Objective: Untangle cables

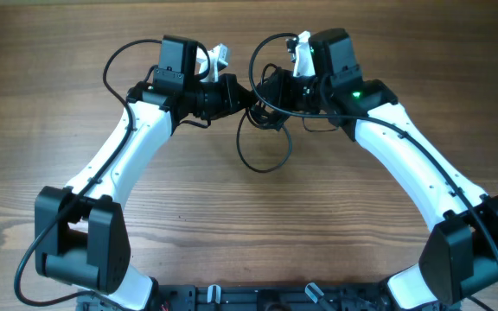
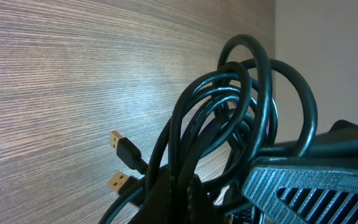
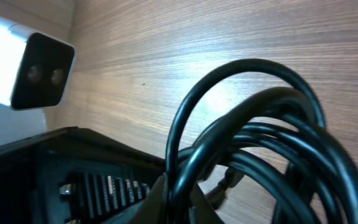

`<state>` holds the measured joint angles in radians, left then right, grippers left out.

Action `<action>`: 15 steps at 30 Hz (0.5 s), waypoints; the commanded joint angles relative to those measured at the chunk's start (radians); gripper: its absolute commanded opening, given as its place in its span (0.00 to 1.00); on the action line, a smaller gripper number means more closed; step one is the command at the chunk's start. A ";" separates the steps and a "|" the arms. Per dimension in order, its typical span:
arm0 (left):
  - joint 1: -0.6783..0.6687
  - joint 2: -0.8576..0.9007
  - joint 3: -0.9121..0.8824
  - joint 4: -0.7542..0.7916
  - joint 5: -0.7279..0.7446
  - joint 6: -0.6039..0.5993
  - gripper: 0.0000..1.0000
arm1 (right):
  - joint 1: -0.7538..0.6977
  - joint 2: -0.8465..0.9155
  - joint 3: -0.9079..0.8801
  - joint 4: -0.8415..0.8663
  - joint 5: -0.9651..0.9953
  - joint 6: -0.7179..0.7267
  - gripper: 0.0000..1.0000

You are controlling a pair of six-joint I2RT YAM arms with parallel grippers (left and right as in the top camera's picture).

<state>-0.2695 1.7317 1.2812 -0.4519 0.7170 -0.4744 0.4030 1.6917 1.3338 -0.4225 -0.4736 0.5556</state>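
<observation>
"While the left hand (image 1: 234, 94) and right hand (image 1: 271, 91) clamped the knotted thin black cables (image 3: 272, 140) between them, what worried you?"
"Pulling apart might have cinched the knot tighter."

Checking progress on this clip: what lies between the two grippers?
The cables, a bunched black bundle, fill the gap between the left gripper and right gripper, with one loop trailing onto the table. The overhead view shows this.
</observation>
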 commanded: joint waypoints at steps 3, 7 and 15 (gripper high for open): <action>-0.004 -0.011 0.015 0.006 0.030 -0.009 0.04 | -0.044 -0.098 0.003 0.002 -0.113 -0.006 0.04; -0.004 -0.011 0.015 0.001 0.030 -0.009 0.04 | -0.082 -0.214 0.003 -0.011 -0.111 -0.006 0.04; -0.004 -0.011 0.015 -0.024 0.087 0.084 0.04 | -0.181 -0.230 0.003 -0.032 0.117 0.003 0.04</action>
<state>-0.2749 1.7313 1.2850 -0.4671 0.7658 -0.4637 0.2283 1.4548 1.3319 -0.4553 -0.5026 0.5568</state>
